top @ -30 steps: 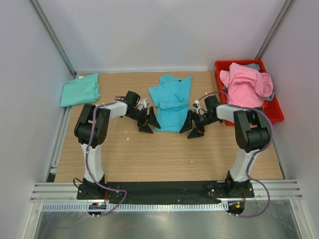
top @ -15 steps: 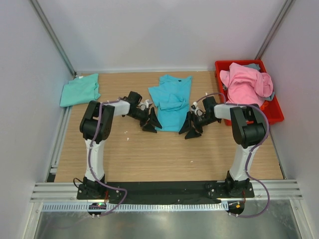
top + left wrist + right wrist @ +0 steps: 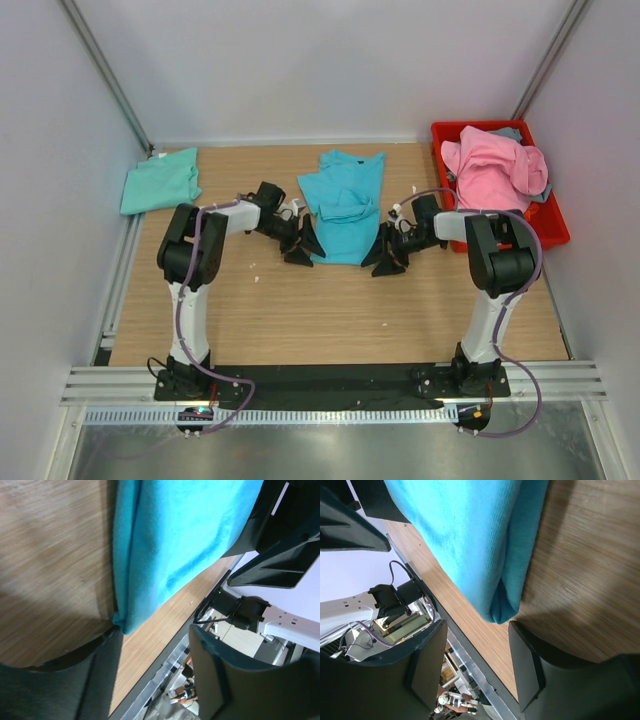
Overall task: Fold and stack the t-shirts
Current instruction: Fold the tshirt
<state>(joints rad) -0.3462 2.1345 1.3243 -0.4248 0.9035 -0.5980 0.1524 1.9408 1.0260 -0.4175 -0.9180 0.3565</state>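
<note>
Evidently lining up hem grab: left fingers (image 3: 212, 675) and right fingers (image 3: 527, 667) both spread, clamping nothing, one at each near corner of turquoise t-shirt (image 3: 345, 200), flat on surface (image 3: 300, 310), ready for fold.

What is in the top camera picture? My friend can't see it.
The left gripper and the right gripper of two black robot arms sit at the near corners of a turquoise t-shirt lying on a wooden table. A mint-green t-shirt lies far left, and a pink t-shirt is heaped in a red bin far right.
</note>
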